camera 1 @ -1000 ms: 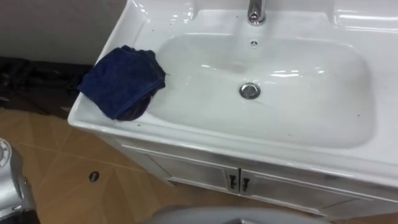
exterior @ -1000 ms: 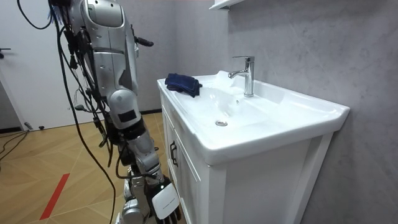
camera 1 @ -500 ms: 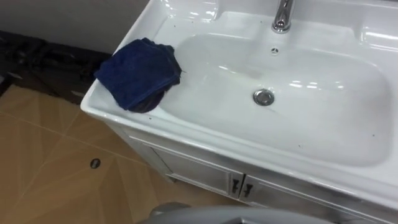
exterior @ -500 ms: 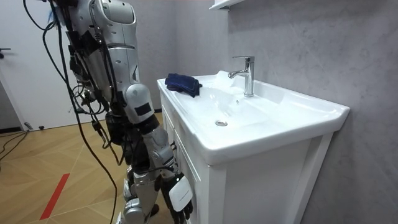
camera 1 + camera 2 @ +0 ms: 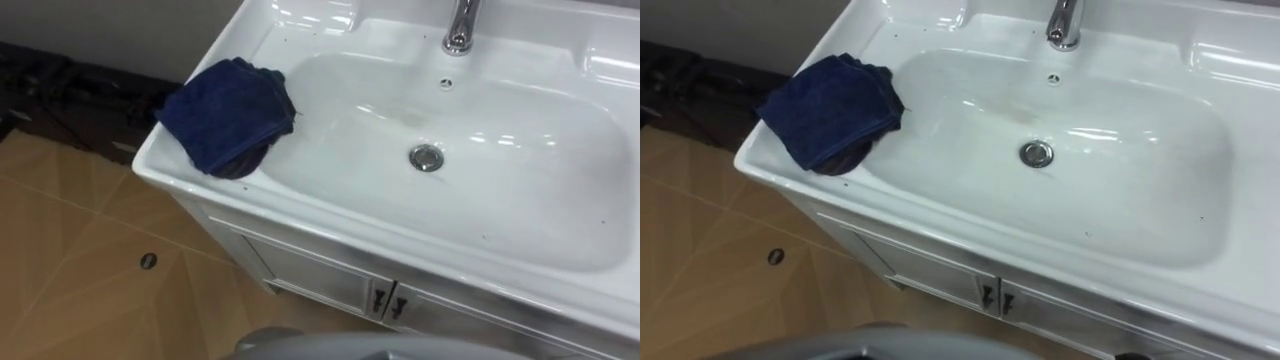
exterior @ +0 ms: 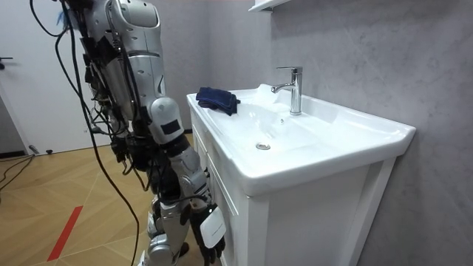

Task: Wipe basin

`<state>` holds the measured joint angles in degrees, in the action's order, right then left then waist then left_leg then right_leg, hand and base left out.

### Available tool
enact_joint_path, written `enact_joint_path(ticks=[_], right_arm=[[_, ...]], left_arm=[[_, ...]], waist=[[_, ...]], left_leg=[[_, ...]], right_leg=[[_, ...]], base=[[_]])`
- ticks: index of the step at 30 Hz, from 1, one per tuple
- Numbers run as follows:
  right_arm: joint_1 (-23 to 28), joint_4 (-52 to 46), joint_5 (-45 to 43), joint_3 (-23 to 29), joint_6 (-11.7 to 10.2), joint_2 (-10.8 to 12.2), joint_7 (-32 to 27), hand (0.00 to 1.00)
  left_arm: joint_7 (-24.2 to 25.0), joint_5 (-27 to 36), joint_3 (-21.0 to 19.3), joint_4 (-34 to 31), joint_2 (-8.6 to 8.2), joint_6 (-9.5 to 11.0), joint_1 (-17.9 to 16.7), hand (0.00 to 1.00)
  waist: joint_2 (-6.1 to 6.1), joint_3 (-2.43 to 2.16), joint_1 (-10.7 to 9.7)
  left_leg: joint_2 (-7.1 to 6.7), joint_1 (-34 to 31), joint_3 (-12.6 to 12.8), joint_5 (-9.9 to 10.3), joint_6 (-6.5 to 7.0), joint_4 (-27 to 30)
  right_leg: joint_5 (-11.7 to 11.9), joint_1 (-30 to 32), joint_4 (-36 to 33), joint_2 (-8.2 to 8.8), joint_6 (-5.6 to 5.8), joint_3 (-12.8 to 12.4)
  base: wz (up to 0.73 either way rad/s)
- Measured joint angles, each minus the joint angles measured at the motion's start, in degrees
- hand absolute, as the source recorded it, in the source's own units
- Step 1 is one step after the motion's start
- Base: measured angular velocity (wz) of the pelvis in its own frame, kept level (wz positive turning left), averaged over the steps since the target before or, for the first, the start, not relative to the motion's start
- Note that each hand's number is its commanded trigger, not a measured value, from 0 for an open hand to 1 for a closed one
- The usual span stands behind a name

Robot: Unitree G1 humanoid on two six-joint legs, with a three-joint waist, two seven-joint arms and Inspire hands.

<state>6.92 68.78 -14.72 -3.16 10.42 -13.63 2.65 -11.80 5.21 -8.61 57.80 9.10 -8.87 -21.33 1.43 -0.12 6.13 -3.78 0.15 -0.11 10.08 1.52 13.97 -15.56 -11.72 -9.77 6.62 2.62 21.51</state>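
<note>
A white basin [image 5: 530, 205] is set in a vanity top, with a chrome drain [image 5: 427, 157] in its middle and a chrome tap [image 5: 460, 25] at the back. A crumpled dark blue cloth [image 5: 228, 115] lies on the basin's left rim, partly over the bowl's edge. Small dark specks dot the bowl and rim. In the room view I stand at the vanity's front, and my right hand [image 6: 212, 230] hangs low beside the cabinet, well below the cloth [image 6: 218, 99].
Under the basin are white cabinet doors [image 5: 320, 280] with small dark handles [image 5: 385, 298]. The wooden floor on the left has a round floor drain [image 5: 148, 261]. Dark cables [image 5: 60, 90] lie along the wall.
I have stepped closer to the vanity, and my left arm has moved down. The eye view has shifted with me. The cloth has not moved.
</note>
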Motion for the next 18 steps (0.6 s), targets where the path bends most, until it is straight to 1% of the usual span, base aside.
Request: enact_joint_path(ticks=[1, 4, 5, 6, 9, 13, 14, 18], right_arm=[[-0.1, 0.0, -1.1, 0.0, 0.2, 0.0, 0.0, 0.00], [-0.3, 0.0, -1.4, -0.1, 0.4, 0.0, 0.0, 0.00], [-0.5, 0.0, -1.4, -0.1, 0.4, 0.1, 0.0, 0.00], [-0.8, 0.0, -1.4, -0.1, 0.4, 0.2, -0.1, 0.00], [-1.2, 0.0, -1.4, -0.1, 0.5, 0.4, -0.1, 0.00], [-1.3, 0.0, -1.5, -0.2, 0.5, 0.5, -0.6, 0.00], [-1.2, 0.1, -1.5, -0.2, 0.6, 0.5, -1.0, 0.00], [-0.2, 0.2, -1.5, -0.7, 0.9, 0.9, -2.1, 0.00]], left_arm=[[1.4, -1.0, 0.1, 0.0, 0.01, -0.5, 0.6, 0.00], [3.8, -1.1, 1.3, 0.0, 0.04, -0.9, 1.9, 0.00], [4.9, -1.5, 2.2, 0.0, 0.02, -1.0, 2.3, 0.00], [5.9, -2.9, 2.7, 0.1, 0.02, -1.4, 2.9, 0.00], [7.4, -6.0, 3.1, 0.1, 0.02, -1.8, 3.8, 0.00], [8.8, -7.4, 3.2, 0.2, 0.01, -2.5, 4.3, 0.00], [9.0, -7.4, 3.2, 0.2, 0.01, -2.6, 4.3, 0.00], [9.2, -8.5, 3.9, 0.8, -0.13, -2.9, 4.6, 0.00]], waist=[[-0.04, 0.05, -0.2], [-0.14, 0.09, -0.4], [-0.26, 0.22, -0.4], [-0.62, 0.45, -0.4], [-1.19, 0.69, -0.9], [-1.81, 0.64, -1.2], [-2.00, 0.53, -1.3], [-1.89, 0.44, -1.5]], left_leg=[[-0.01, -0.1, 0.0, 0.2, 0.05, 0.2], [0.00, -0.7, 0.3, 0.6, 0.16, 0.9], [0.06, -0.8, 0.7, 0.6, 0.19, 0.8], [0.11, -0.8, 1.1, 0.7, 0.22, 0.8], [0.14, -0.8, 1.5, 1.0, 0.27, 0.8], [0.13, -0.7, 1.8, 1.5, 0.26, 0.9], [0.14, -0.7, 1.9, 1.6, 0.28, 1.0], [0.31, -0.5, 1.9, 2.0, 0.27, 1.3]], right_leg=[[0.0, 0.0, 0.0, 0.01, 0.06, 0.0], [-0.1, 0.4, 0.0, -0.03, 0.15, -0.4], [0.0, 0.7, -0.1, -0.05, 0.20, -0.9], [0.0, 0.8, -0.1, -0.06, 0.23, -1.0], [0.0, 0.9, 0.0, -0.09, 0.28, -1.2], [0.0, 1.0, 0.1, -0.08, 0.35, -1.8], [0.0, 1.0, 0.0, -0.08, 0.36, -1.9], [0.1, 0.9, -0.3, -0.16, 0.38, -1.8]], base=[[0.00], [-0.03], [-0.13], [-0.12], [-0.05], [-0.06], [0.00], [0.00]])
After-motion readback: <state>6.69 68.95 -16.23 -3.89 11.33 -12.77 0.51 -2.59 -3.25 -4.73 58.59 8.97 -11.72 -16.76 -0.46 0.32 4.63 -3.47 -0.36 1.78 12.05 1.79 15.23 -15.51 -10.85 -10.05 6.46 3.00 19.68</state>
